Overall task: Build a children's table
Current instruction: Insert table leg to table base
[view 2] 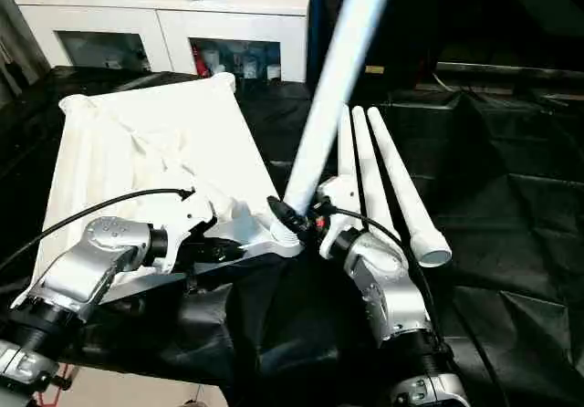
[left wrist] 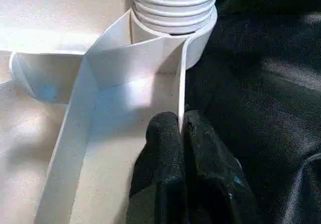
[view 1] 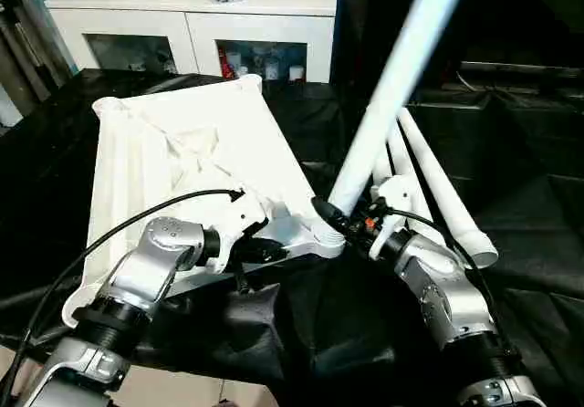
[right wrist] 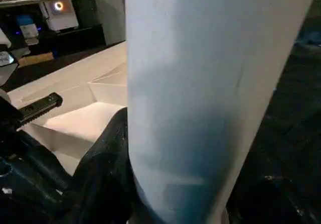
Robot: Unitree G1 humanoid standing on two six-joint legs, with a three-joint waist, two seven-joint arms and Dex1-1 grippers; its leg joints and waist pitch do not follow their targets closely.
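In the left eye view I counted one tabletop [view 1: 196, 165] and four legs. The tabletop lay underside up on the black cloth [view 1: 529, 215], filling the middle left of the frame, white, with raised ribs and round corner sockets. One leg [view 1: 392, 88] rose at a slant from the socket [view 1: 321, 240] at the tabletop's near right corner toward the top of the frame. Three spare legs [view 1: 438, 193] lay side by side on the cloth right of centre, fanning out toward me. My left gripper [view 1: 260, 249] sat at the tabletop's near edge just left of that socket, and my right gripper [view 1: 338, 217] was at the foot of the raised leg. One white cabinet [view 1: 196, 15] stood along the top left.

The right eye view gave the same count: one tabletop, one raised leg [view 2: 333, 88], three lying.

In the left wrist view my left fingers [left wrist: 165, 148] were pinching the thin upright rim of the tabletop [left wrist: 181, 83], one on each side, just beside the socket, where the ribbed end of the leg [left wrist: 173, 5] sat.

In the right wrist view the leg [right wrist: 210, 93] filled the centre, with one black finger [right wrist: 108, 158] pressed on its side; my right gripper was clamped on it.
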